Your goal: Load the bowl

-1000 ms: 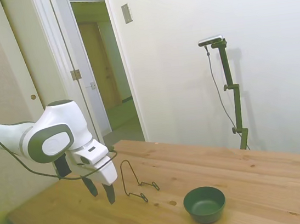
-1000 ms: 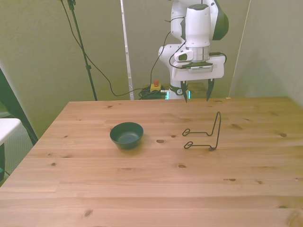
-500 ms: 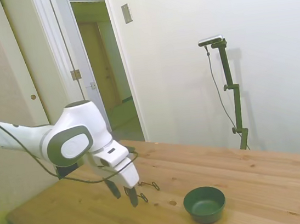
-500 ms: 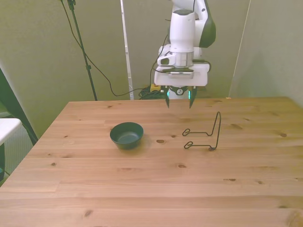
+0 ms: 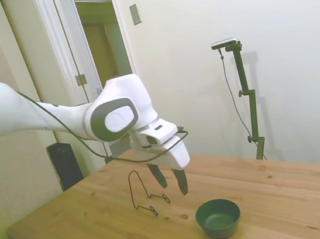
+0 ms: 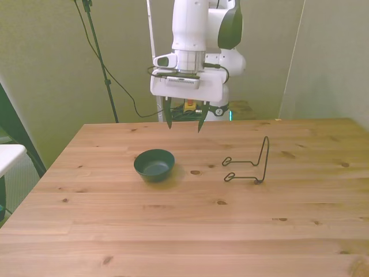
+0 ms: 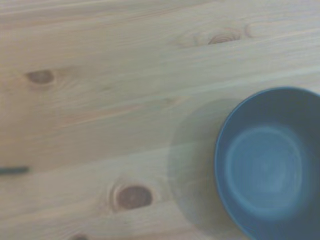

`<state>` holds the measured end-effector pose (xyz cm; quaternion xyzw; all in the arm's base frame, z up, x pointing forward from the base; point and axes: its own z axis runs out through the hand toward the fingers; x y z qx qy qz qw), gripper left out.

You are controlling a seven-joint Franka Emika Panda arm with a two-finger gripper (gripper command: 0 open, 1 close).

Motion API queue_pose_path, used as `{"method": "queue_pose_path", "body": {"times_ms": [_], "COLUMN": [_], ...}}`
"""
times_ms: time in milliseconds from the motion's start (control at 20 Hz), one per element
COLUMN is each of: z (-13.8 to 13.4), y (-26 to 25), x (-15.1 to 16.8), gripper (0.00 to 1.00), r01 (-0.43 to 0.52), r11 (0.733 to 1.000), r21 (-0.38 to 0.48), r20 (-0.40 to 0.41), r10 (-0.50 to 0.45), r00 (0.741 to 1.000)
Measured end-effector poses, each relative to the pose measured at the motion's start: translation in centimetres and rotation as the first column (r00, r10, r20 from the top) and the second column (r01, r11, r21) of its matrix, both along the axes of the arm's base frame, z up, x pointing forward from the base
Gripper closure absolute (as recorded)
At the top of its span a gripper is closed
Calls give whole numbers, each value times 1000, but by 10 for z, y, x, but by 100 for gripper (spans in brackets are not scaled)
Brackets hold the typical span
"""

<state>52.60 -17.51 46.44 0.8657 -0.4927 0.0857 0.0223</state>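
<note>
The small dark green bowl [image 5: 218, 218] sits upright and empty on the wooden table [image 5: 91, 223]; it also shows in the front view [image 6: 154, 164] and fills one corner of the wrist view [image 7: 270, 165]. My gripper [image 5: 171, 181] hangs open above the table, between the bowl and the black wire rack [image 5: 143, 195], with nothing between its fingers. In the front view the gripper [image 6: 184, 122] hovers behind the bowl and slightly toward the front view's right of it. The wire rack [image 6: 251, 164] stands on the table at the front view's right.
A doorway [image 5: 109, 73] opens behind the table's far side. A black cable [image 6: 115, 81] hangs down along the wall toward the floor at the front view's left.
The arm has swung across from beside the wire rack toward the bowl, moving to the front view's left. The gripper has stayed open. Bowl and rack have not moved.
</note>
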Motion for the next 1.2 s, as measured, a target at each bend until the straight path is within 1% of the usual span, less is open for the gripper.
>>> {"method": "queue_pose_path", "body": {"times_ms": [150,300,600,650,800,900,1050,1200], "z": [-22,-31,-47,-48,-52,-56,-68,-89], "y": [-9,-8,1,1,-6,-12,-17,-14], "x": [26,40,45,46,50,51,52,50], "gripper": [0,0,0,0,0,0,0,0], "r01": [2,0,-11,-15,-9,-5,1,-10], "r11": [1000,1000,998,997,985,980,979,981], "r21": [-8,-14,-57,-75,-170,-199,-205,-194], "r20": [-31,-57,-119,-122,-103,-93,-91,-103], "r10": [-2,-1,4,6,-8,-13,-20,-10], "r00": [1000,998,993,992,995,996,996,995]}}
